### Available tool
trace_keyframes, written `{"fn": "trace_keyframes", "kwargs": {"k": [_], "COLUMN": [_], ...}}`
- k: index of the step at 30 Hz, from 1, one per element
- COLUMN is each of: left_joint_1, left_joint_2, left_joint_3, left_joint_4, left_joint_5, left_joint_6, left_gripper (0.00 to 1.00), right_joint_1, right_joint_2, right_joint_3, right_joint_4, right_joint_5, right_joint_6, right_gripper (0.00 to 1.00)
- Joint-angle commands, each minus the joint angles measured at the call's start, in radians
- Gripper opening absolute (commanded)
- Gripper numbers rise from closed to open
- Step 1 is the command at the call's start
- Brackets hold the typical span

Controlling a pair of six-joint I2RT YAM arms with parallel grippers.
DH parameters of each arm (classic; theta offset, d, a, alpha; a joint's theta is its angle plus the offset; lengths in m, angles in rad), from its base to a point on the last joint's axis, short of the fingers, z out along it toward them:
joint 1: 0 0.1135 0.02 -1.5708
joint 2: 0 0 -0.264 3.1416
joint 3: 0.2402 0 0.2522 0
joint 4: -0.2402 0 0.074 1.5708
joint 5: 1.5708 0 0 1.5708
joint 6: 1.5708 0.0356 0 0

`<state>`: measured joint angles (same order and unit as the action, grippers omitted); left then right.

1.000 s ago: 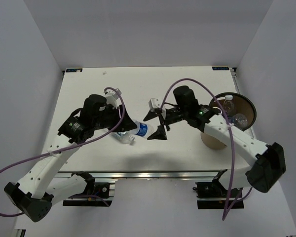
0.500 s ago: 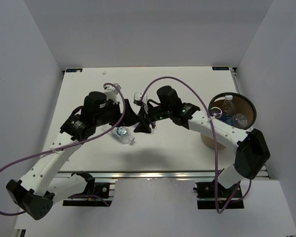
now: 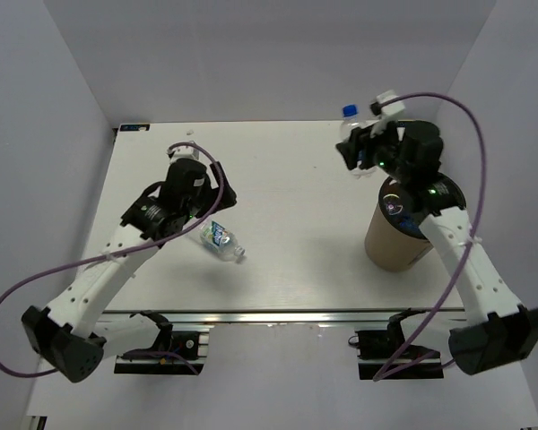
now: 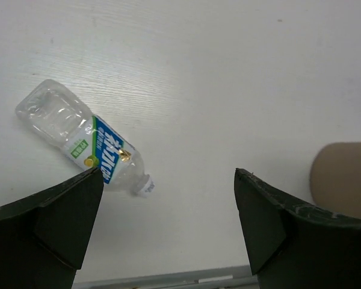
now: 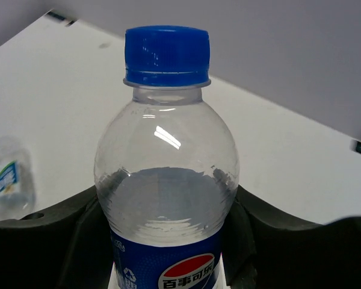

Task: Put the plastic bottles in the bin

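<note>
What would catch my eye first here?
The right gripper holds a blue-capped bottle up beside the tall brown bin at the right of the table. A second bottle lies on its side on the table, near the open left gripper.

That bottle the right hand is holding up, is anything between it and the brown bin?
Nothing visible blocks it. The right hand grips the blue-capped bottle upright in the air, just left of the bin in the top view, with open air between them. Only the arm's own wrist hangs over the bin's mouth.
</note>
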<state>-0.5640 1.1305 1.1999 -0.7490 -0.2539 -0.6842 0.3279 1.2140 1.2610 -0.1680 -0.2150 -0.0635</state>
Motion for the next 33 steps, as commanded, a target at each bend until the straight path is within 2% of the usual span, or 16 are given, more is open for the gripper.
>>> {"fn": "trace_keyframes", "kwargs": {"k": [1, 5, 10, 13, 14, 15, 16, 20, 29, 33], "left_joint_1": [0.024, 0.119, 0.184, 0.193, 0.194, 0.196, 0.197, 0.205, 0.208, 0.208], "left_joint_2": [0.089, 0.179, 0.25, 0.262, 0.264, 0.267, 0.27, 0.287, 0.379, 0.419], "left_joint_3": [0.006, -0.02, -0.048, -0.098, -0.111, -0.132, -0.14, -0.151, -0.154, -0.164], "left_joint_4": [-0.01, 0.02, -0.021, -0.021, -0.018, -0.016, -0.012, 0.003, 0.019, 0.062], "left_joint_5": [-0.111, -0.053, -0.073, -0.073, -0.073, -0.087, -0.094, -0.105, -0.102, -0.085], "left_joint_6": [-0.044, -0.063, -0.118, -0.143, -0.149, -0.158, -0.17, -0.184, -0.225, -0.247], "left_gripper": [0.98, 0.98, 0.98, 0.98, 0.98, 0.98, 0.98, 0.98, 0.98, 0.98], "right_joint_1": [-0.091, -0.243, -0.276, -0.28, -0.28, -0.279, -0.28, -0.279, -0.28, -0.28], "right_joint_2": [-0.094, -0.151, -0.212, -0.232, -0.237, -0.244, -0.248, -0.284, -0.376, -0.39], "right_joint_3": [0.046, -0.001, -0.15, -0.184, -0.19, -0.193, -0.192, -0.186, -0.206, -0.236], "right_joint_4": [-0.054, -0.094, -0.08, -0.097, -0.096, -0.097, -0.102, -0.128, -0.077, -0.01], "right_joint_5": [0.205, 0.268, 0.344, 0.358, 0.359, 0.345, 0.339, 0.336, 0.275, 0.087], "right_joint_6": [0.033, 0.057, 0.126, 0.134, 0.136, 0.133, 0.131, 0.133, 0.136, 0.103], "right_gripper": [0.32, 0.33, 0.42, 0.53, 0.61, 0.64, 0.73, 0.89, 0.89, 0.89]}}
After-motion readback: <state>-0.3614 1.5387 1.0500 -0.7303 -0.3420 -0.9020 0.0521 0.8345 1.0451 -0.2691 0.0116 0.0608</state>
